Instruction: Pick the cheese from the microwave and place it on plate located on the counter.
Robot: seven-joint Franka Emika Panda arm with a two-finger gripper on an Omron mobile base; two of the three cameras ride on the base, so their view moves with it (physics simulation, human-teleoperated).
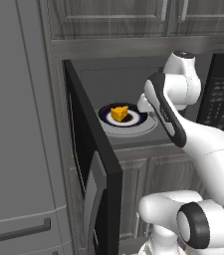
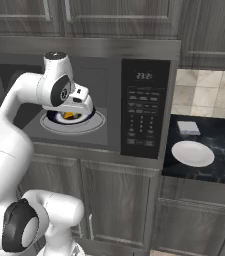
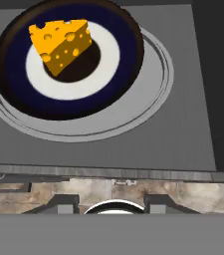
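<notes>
1. Grey-brown wood cabinets run above and below the microwave (image 2: 109, 115); its black door (image 1: 91, 164) hangs open to the left in my left base view.
2. Black keypad panel (image 2: 143, 107) with a lit display sits on the microwave's right side.
3. Cheese (image 3: 61, 44), a yellow-orange wedge with holes, sits on a dark-blue-rimmed plate (image 3: 118, 35) with a white ring round a dark centre, inside the grey cavity.
4. That plate rests on the glass turntable disc (image 3: 153, 94), slightly left of the disc's middle in my hand view.
5. My hand (image 3: 111, 205) hangs at the front edge of the cavity, above the sill, apart from the cheese and short of the blue plate.
6. Fingertips (image 3: 61, 203) barely show at the bottom of the hand view, set wide apart, nothing between them; I read the hand as open.
7. White plate (image 2: 192, 153) lies on the dark table (image 2: 224, 132) to the right of the microwave, bare.
8. Small white box-like thing (image 2: 188, 127) sits just behind the white plate, near the tiled wall (image 2: 209, 92); I cannot tell what it is.
</notes>
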